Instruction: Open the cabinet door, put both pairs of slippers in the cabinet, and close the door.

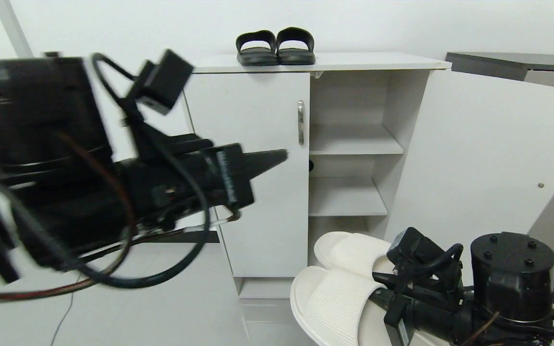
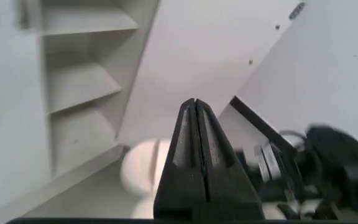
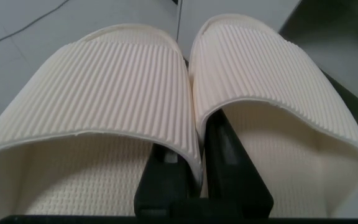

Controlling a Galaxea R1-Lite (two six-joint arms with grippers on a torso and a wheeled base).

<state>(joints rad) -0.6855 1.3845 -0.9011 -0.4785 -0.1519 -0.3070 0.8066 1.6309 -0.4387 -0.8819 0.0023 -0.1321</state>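
A pair of black slippers (image 1: pixel 275 46) sits on top of the white cabinet (image 1: pixel 325 61). The cabinet's right door (image 1: pixel 488 158) stands swung open, baring two empty shelves (image 1: pixel 351 144), while the left door (image 1: pixel 253 182) is closed. Low in front of the open compartment, my right gripper (image 3: pixel 201 171) is shut on the touching inner walls of the pair of white ribbed slippers (image 1: pixel 339 283) (image 3: pixel 185 93), one finger inside each. My left gripper (image 1: pixel 277 156) (image 2: pixel 194 109) is shut and holds nothing, raised in front of the closed left door near its handle (image 1: pixel 300 122).
A grey unit (image 1: pixel 517 62) stands behind the open door at the right. A thin cable (image 1: pixel 65 312) lies on the pale floor at the lower left. The white wall runs behind the cabinet.
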